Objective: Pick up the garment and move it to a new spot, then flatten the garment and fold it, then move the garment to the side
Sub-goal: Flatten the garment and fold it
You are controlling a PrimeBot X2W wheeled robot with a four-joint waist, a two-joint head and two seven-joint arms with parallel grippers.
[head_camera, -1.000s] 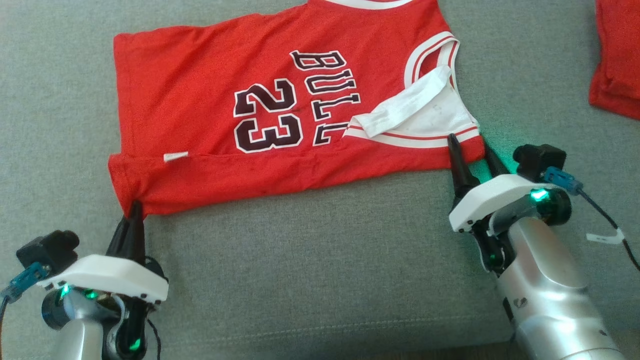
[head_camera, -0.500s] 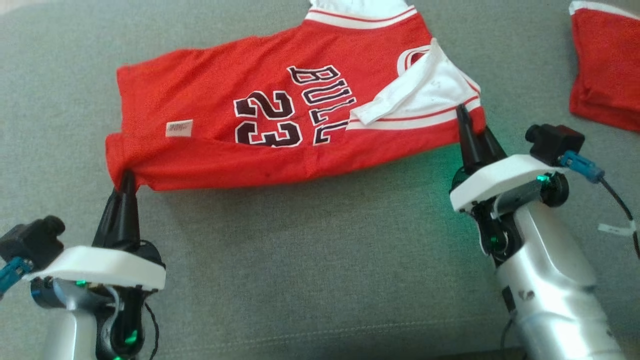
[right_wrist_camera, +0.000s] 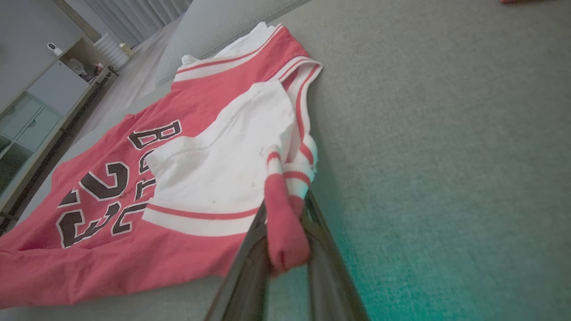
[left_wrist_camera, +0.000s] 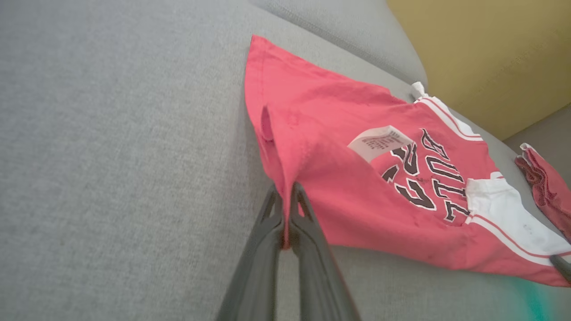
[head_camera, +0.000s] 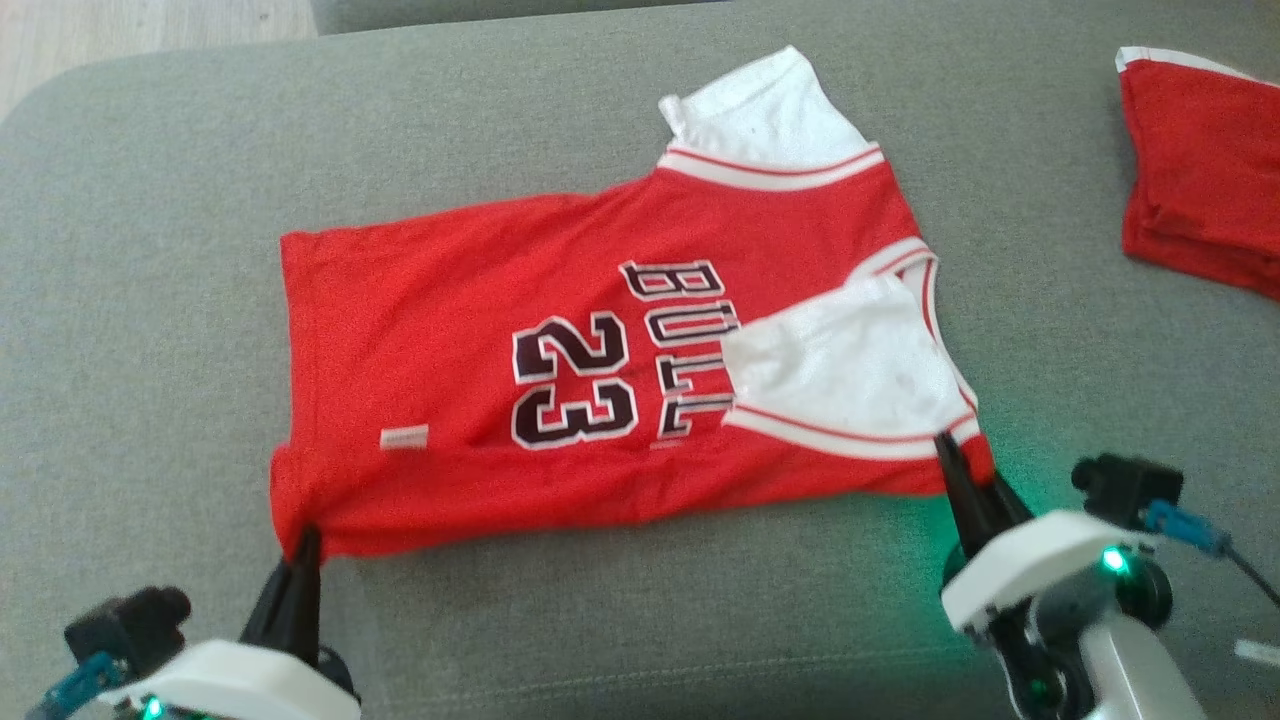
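My left gripper (head_camera: pixel 303 545) is clamped on the near hem corner of the garment (head_camera: pixel 480 330). It lies flat on the grey cushion (head_camera: pixel 150 300), its long axis running across me to my right gripper (head_camera: pixel 968 468), which pinches the near shoulder.

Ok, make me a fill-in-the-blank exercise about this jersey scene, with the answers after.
1. The jersey shows the number ____ in black.
2. The left pincer and the right pincer are each ____ on the jersey's near edge.
3. The jersey lies on a ____ cushion.
4. Another red cloth lies on the robot's ____ side of the jersey.
Missing words: 23; shut; grey; right.
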